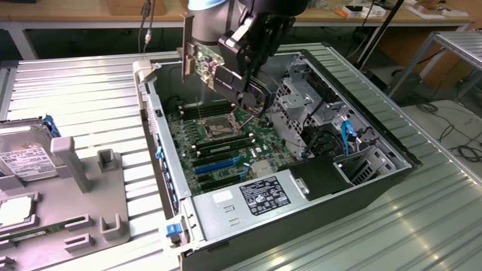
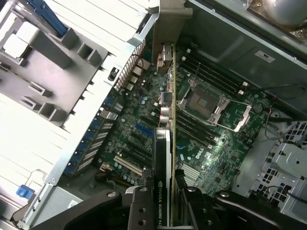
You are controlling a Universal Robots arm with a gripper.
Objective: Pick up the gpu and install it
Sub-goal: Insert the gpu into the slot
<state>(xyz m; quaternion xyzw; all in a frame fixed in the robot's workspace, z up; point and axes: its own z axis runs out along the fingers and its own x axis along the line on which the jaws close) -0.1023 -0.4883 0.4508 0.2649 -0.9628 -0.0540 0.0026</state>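
Lower right, ribbed shiny metal surface (image 1: 421, 226). Lower left, grey moulded tray (image 1: 83, 186), cut off by the frame edge. Boxy silver hard drive (image 1: 19, 161) on it, half out of frame. Mid-frame, open computer case (image 1: 376, 169) lying on its side. Silver power supply (image 1: 260, 195) at its near end, label print too small to read. Green motherboard (image 1: 226, 147) behind it, metal-framed CPU socket (image 1: 214, 129). Upper middle, gpu (image 1: 205, 63) held tilted above the motherboard, not seated. Silver bracket toward the exterior view's left, far end partly hidden by the black end effector (image 1: 232, 59), which pinches the gpu. Wrist view: gpu (image 2: 163, 148) edge-on, thin, clamped in the end effector (image 2: 165, 211), finger bases cut off.
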